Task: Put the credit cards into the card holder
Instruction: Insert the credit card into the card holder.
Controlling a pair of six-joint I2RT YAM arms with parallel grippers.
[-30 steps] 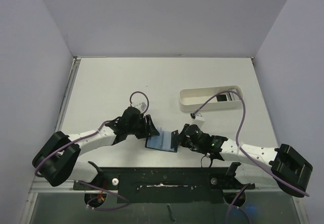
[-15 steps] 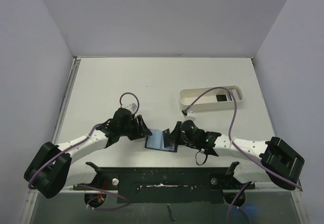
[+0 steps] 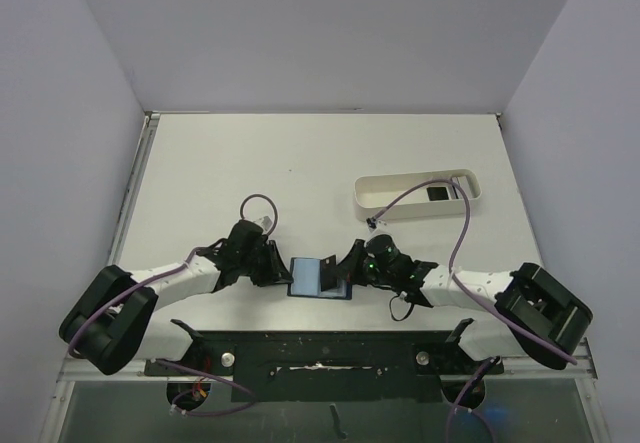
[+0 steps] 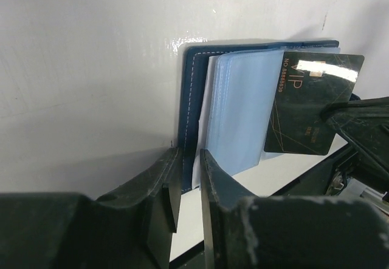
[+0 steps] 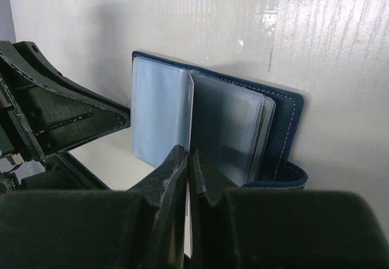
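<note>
The card holder (image 3: 308, 277) lies open and flat on the table (image 3: 220, 183), close to the near edge, between the two arms. Opened out, its long axis runs left to right and its spine runs near to far. The navy cover faces down and the pale clear sleeves (image 4: 240, 111) face up, fanned like pages.

At the holder's left edge sits the left gripper (image 3: 280, 266). Its fingers (image 4: 159, 187) stand close together with only a slim gap, and the cover's left edge lines up with that gap. Whether they pinch the cover or merely press beside it cannot be told.

At the holder's right side is the right gripper (image 5: 189, 169), its fingers (image 5: 173, 175) clamped on the middle of a long edge of the VIP card (image 4: 307, 108). This dark card with gold print stands on edge above the holder, at the fold between the left-hand sleeve and the stack on the right. Its flat face looks toward the left gripper, and its longer side appears to run near to far, roughly parallel with the spine. From the right wrist it shows only as a thin line between sleeves. How deep it sits among them cannot be told.

Beyond the holder and to its right, well apart, the white tray (image 3: 400, 209) lies with its long axis left to right. A second card (image 3: 438, 193), small and dark, lies flat inside its right half.
</note>
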